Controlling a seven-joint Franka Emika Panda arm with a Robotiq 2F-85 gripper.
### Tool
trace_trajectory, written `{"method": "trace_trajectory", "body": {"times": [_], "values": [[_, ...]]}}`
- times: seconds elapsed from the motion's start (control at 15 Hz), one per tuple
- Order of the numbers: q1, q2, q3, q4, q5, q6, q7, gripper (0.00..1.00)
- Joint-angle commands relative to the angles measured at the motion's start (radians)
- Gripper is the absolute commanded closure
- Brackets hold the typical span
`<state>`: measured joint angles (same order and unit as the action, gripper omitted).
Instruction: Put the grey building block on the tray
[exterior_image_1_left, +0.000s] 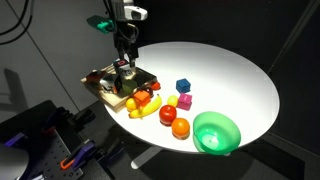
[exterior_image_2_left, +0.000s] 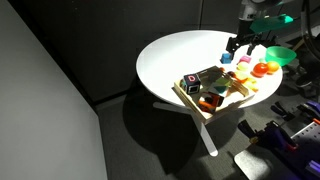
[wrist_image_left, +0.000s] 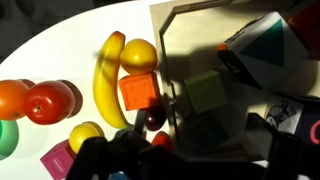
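The grey building block lies in deep shadow on the light-wood tray, just below a green block. My gripper hangs right over it, its dark fingers spread wide to either side at the bottom of the wrist view, holding nothing. In both exterior views the gripper is well above the tray at the table's edge. I cannot make out the grey block in those views.
A banana, an orange block, a tomato and an orange lie beside the tray. A blue cube, a pink block and a green bowl stand further off. A multicoloured object sits on the tray.
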<state>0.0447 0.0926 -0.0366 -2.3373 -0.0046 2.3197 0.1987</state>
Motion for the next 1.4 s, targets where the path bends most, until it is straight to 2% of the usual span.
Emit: {"method": "trace_trajectory", "body": {"times": [0.0,0.4,0.93,1.0,1.07,1.33], "values": [[-0.025,-0.106,0.007,-0.047,0.007,-0.071,-0.066,0.00],[-0.042,-0.222,0.007,-0.078,-0.047,-0.157,-0.072,0.00],[-0.061,-0.351,0.007,-0.134,-0.042,-0.154,-0.077,0.00],[-0.062,-0.360,0.008,-0.140,-0.043,-0.155,-0.076,0.00],[-0.060,-0.313,0.012,-0.110,-0.037,-0.149,-0.066,0.00],[-0.061,-0.336,0.012,-0.126,-0.037,-0.149,-0.066,0.00]]}}
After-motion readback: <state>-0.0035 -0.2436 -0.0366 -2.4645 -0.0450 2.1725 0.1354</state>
